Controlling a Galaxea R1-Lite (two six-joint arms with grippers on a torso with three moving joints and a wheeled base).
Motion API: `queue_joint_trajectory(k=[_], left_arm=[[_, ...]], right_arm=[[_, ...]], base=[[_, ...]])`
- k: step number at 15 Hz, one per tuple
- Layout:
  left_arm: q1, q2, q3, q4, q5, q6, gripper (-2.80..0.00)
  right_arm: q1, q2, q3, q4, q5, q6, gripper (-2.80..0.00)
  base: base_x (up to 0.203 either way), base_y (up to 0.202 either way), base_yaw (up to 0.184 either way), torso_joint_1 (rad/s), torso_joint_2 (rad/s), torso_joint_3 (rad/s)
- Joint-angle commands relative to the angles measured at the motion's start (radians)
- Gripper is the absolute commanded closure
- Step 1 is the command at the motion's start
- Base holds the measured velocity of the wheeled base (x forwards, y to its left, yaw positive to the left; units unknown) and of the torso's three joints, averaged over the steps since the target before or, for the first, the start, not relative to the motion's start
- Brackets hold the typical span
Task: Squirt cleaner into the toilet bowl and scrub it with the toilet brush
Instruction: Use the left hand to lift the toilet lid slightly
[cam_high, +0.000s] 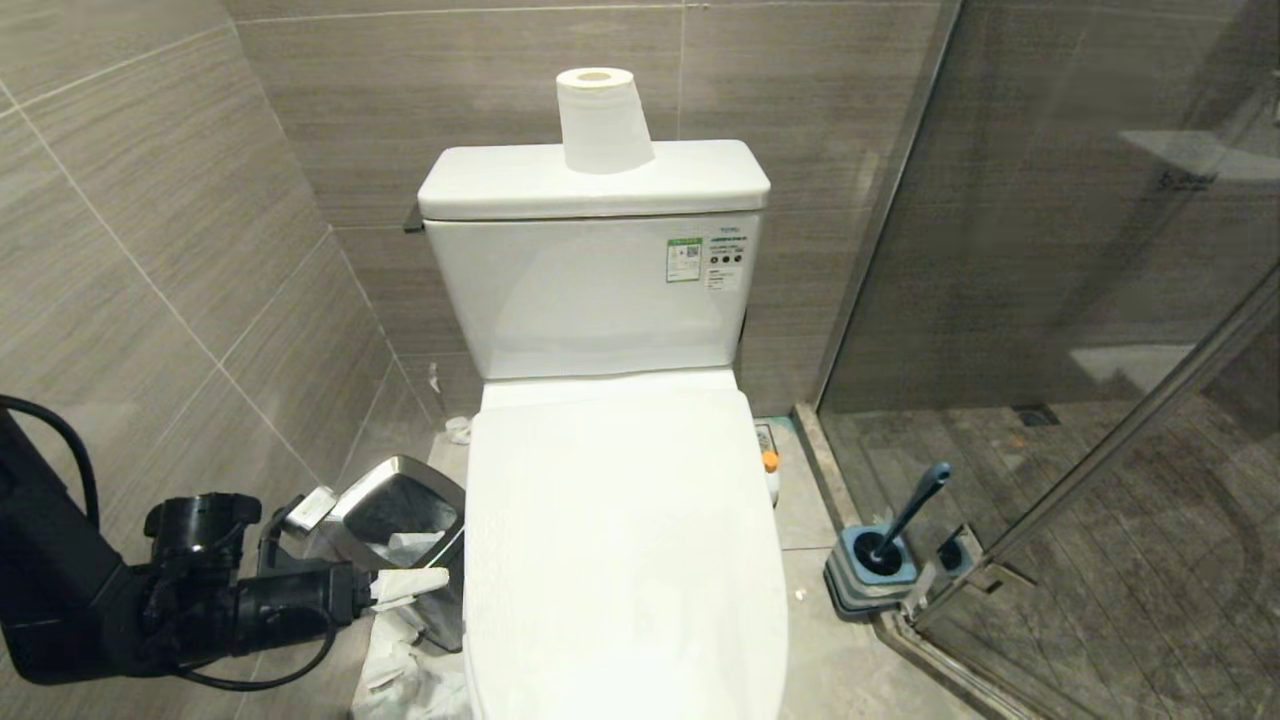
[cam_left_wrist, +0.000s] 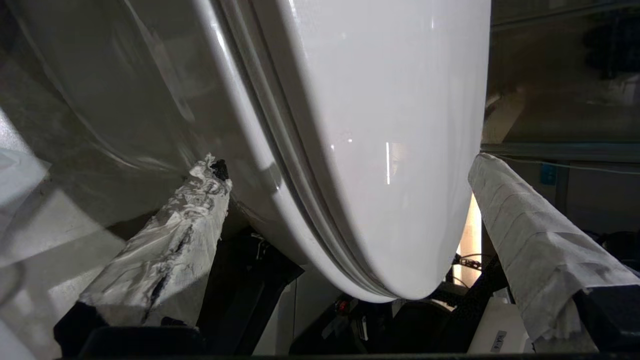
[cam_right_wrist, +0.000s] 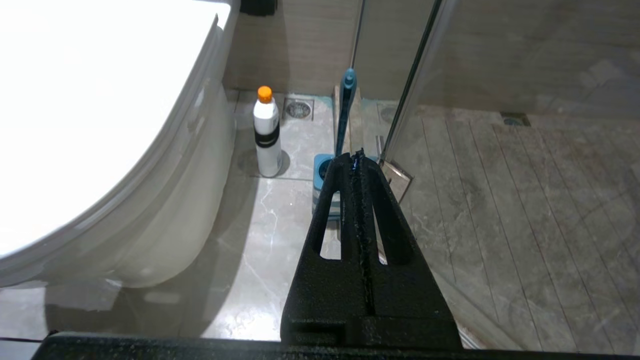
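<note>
A: White toilet, lid down. Where does everything sit?

B: Toilet brush stands in its holder, right of the toilet. Bin on the toilet's left holds paper.

A: Grippers?

B: Left gripper spread wide at the lid's left edge, empty. Right gripper closed, empty.

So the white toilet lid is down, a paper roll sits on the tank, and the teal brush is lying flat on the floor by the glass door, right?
Not quite: the teal-handled toilet brush stands in its square blue-grey holder, leaning, not flat on the floor. The head view shows it. The white plastic lid is down and the white paper roll sits on the tank.
</note>
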Motion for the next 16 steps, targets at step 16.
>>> queue_joint_trajectory(k=[16], left_arm=[[-0.064, -0.018, 0.132, -0.101, -0.177, 0.031, -2.8]], right_arm=[[0.0, 0.001, 0.0, 0.0, 0.001, -0.001, 0.0]], base=[[0.0, 0.0, 0.0, 0.001, 0.0, -0.034]])
